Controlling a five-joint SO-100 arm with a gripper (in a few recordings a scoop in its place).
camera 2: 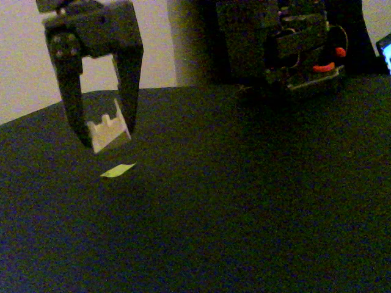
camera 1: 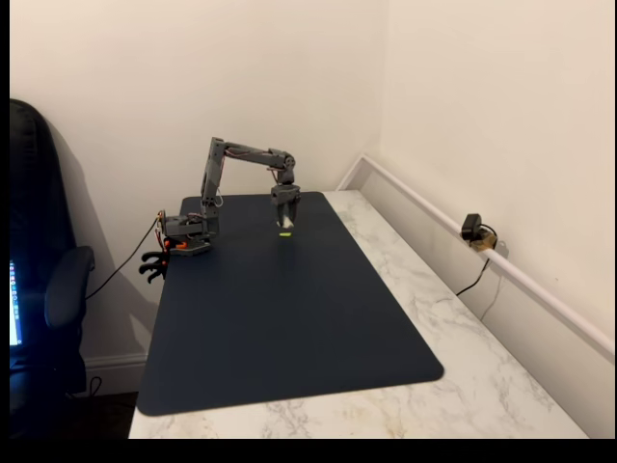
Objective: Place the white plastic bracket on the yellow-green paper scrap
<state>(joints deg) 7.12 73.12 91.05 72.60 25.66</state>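
Gripper clamped on the white plastic bracket, held just above the dark mat; the yellow-green paper scrap lies flat on the mat directly below, apart from the bracket.

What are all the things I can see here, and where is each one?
white plastic bracket: one, off-white, held between the gripper's fingertips just above the mat
yellow-green paper scrap: one, flat on the mat right below the bracket
mat: one, dark blue, covering most of the table
table: one, white marble pattern, in a room corner
webcam: one, black, on the wall rail at right
office chair: one, dark, left edge
arm: one, grey, at the mat's far end
gripper: one, dark, pointing down
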